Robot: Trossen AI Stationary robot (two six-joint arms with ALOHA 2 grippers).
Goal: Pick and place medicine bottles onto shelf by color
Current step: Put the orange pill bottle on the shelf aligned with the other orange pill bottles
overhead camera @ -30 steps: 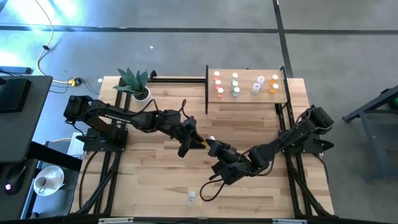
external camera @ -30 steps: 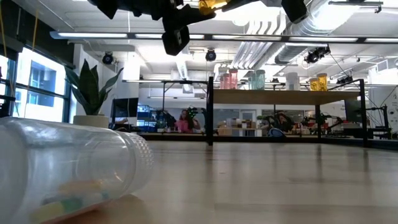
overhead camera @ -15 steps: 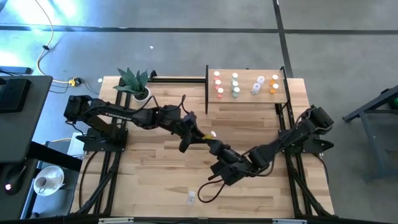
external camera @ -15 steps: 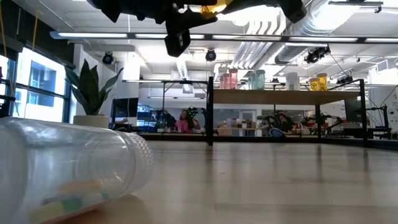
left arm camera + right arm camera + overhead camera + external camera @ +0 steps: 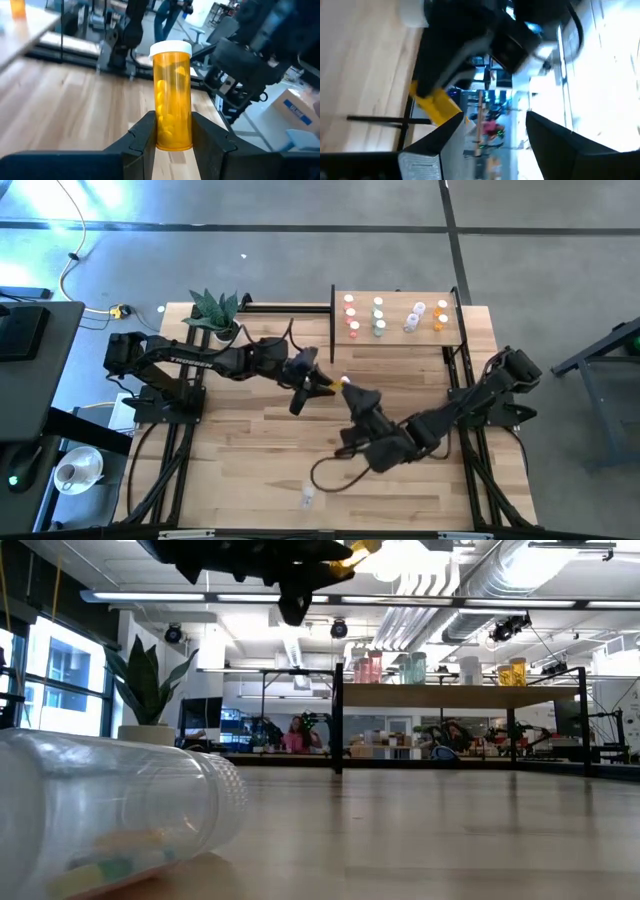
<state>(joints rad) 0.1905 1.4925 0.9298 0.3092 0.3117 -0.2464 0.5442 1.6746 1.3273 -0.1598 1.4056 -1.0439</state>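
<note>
My left gripper [image 5: 320,383] is shut on an orange medicine bottle [image 5: 172,100] with a white cap [image 5: 345,380], held high over the middle of the table. My right gripper [image 5: 356,396] stands open just right of the cap, with nothing between its fingers [image 5: 432,145]. The shelf [image 5: 400,335] at the far right carries several bottles standing upright in colour groups: pink [image 5: 350,316], green [image 5: 378,316], clear [image 5: 415,316] and orange [image 5: 440,316]. A clear bottle [image 5: 307,496] lies on its side near the front edge. My left gripper pinches the orange bottle's bottom end [image 5: 172,140] between its two fingers [image 5: 145,135], one on each side of the body. The fingers come about level from the table's left and lie along the bottle. The bottle sticks out past them, cap end away, clear of the table.
A potted plant [image 5: 215,310] stands at the far left corner. The shelf's black frame [image 5: 332,320] rises at its left end. In the low view the lying clear bottle [image 5: 110,810] fills the near left. Bare planks lie between the arms and the shelf.
My left gripper has carried the orange bottle toward the far edge and a little right, nearer the shelf, rolling as it went. My right gripper has turned and risen; it has left the top of the low view.
</note>
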